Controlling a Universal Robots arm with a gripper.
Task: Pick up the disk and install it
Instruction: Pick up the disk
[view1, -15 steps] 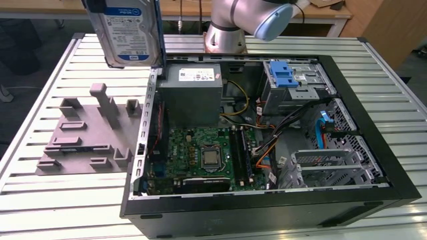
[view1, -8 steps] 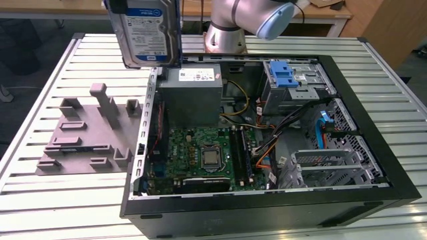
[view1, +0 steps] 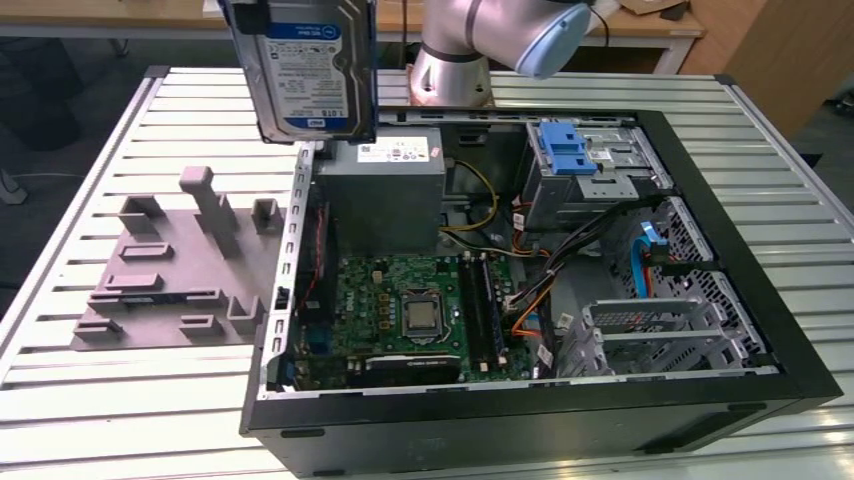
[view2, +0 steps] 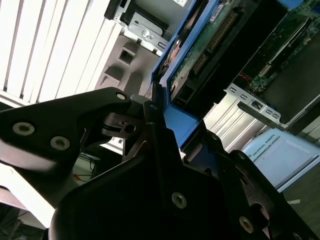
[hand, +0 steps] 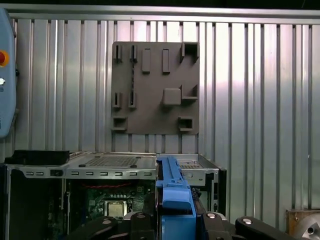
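Your gripper (hand: 176, 222) is clenched on disk (view1: 314, 65), gripping blue carrier edge. Disk hangs upright, held high, label facing exterior camera, over exterior view's left edge of open computer case (view1: 761, 320), near power-supply box (view1: 380, 190). Pick-up looks done; install not yet. Seating calls for you to square carrier with drive cages (view1: 661, 325) at case's exterior-view right. Farther off: grey fixture plate (view1: 167, 265) on slatted table (view1: 80, 400).
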